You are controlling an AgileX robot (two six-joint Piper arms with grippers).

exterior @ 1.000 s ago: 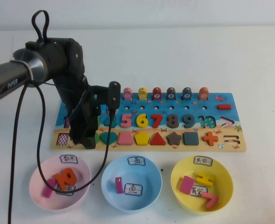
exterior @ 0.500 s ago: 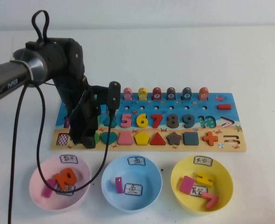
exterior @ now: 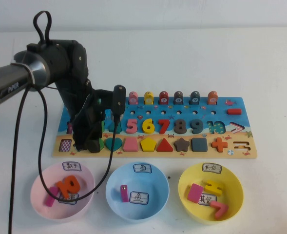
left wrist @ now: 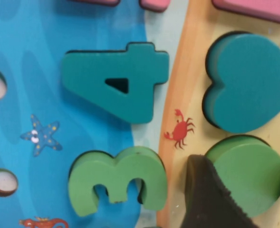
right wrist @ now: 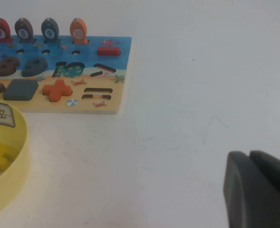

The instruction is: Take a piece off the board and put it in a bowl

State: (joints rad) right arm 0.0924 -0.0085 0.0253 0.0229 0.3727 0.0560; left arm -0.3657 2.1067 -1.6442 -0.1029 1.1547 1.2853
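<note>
Left end effector [exterior: 87, 145] is down on the board [exterior: 240, 127] at its left end, over the shape row, & its body covers most of the disc [exterior: 100, 144]; from the high view only a green sliver shows just left of the teal heart [exterior: 113, 143]. The left wrist view is clearer: the disc [left wrist: 248, 173] sits in its slot on the tan strip, beside the heart [left wrist: 250, 81], w/ one dark finger [left wrist: 211, 199] against its near edge & a second dark tip just cut off at the frame edge on the far side. So the jaws stand apart, one either side of the disc; whether they press on it yet can't be told. The disc looks seated, not lifted. Green 3 [left wrist: 118, 180] & teal 4 [left wrist: 118, 78] lie next to it on the blue part; the empty checkered slot [exterior: 65, 145] is visible left of the arm, & the numerals behind the arm are hidden in the high view. Right end effector [right wrist: 258, 190] is out of the high view; its own camera shows only a dark corner of it above the bare counter [right wrist: 192, 95], well apart from the board, & it is closed. Yellow bowl [exterior: 233, 181] sits on the counter in front of the board's right end, holding a pink block & yellow & orange-red pieces; pink bowl [exterior: 38, 192] & blue bowl [exterior: 158, 183] are to its left. The bowls' label characters read 数字 on the pink, 鱼 on the blue & 其它 on the yellow.
</note>
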